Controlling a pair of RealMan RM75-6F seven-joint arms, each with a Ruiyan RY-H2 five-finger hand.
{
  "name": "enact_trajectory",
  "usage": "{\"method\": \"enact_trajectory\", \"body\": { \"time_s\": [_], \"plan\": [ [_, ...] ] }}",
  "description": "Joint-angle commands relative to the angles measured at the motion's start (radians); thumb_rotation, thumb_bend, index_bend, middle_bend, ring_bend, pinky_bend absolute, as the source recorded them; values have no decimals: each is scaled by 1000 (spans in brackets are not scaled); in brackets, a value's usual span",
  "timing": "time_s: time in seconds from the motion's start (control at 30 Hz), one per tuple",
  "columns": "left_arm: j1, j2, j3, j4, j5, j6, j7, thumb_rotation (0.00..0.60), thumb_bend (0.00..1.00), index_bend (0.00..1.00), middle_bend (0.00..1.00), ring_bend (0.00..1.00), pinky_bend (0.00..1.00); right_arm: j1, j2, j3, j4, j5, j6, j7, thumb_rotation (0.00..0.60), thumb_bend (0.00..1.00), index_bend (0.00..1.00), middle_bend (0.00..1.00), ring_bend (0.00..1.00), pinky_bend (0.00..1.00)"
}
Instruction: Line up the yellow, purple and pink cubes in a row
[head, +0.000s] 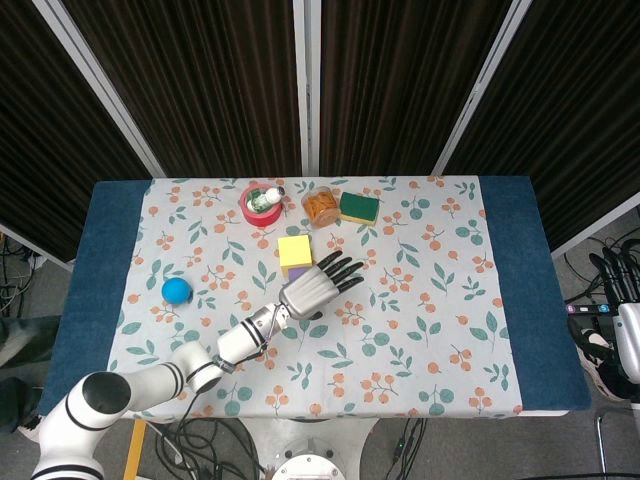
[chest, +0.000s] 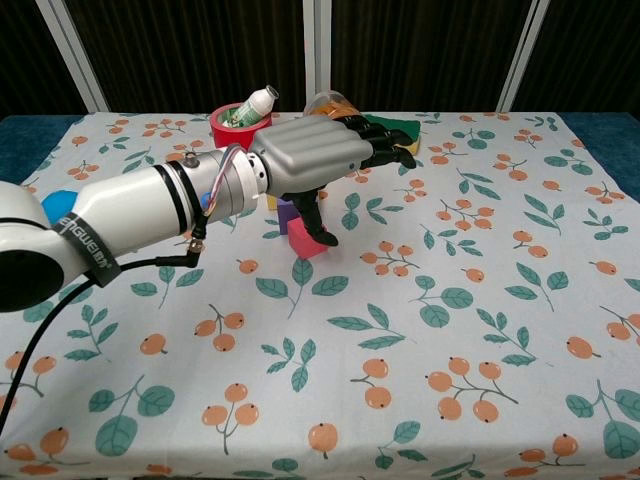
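While the left hand (chest: 320, 155) hovers with fingers spread and holding nothing, pink cube (chest: 305, 243) under its thumb, purple cube (chest: 292, 216) behind at 12 o'clock, yellow cube (head: 294, 250) beyond that.

Robot lab, dark curtain panels (head: 400, 80), loose floor cables (head: 600, 250), cloth-covered test table (head: 440, 300)

dark ribbed wall panels (head: 400, 80) | white frame strips (head: 305, 85) | grey floor (head: 600, 250)
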Motion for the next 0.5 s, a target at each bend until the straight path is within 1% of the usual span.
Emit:
{"method": "enact_trajectory", "body": {
  "time_s": [0.03, 0.3, 0.5],
  "plan": [
    [-2, -12, 10, 25, 8, -3, 19, 600, 0, 160, 14, 41, 62, -1, 0, 0, 1, 1, 0, 2, 600, 238, 0, 0, 0, 0],
    [7, -30, 43, 82, 32, 1, 47, 600, 0, 160, 12, 41, 62, -4, -1, -2, 6, -1, 2, 7, 600, 238, 0, 0, 0, 0],
    [13, -32, 48, 106, 36, 8, 57, 600, 0, 160, 12, 41, 62, -3, -2, -2, 6, -2, 1, 6, 600, 238, 0, 0, 0, 0]
  ]
}}
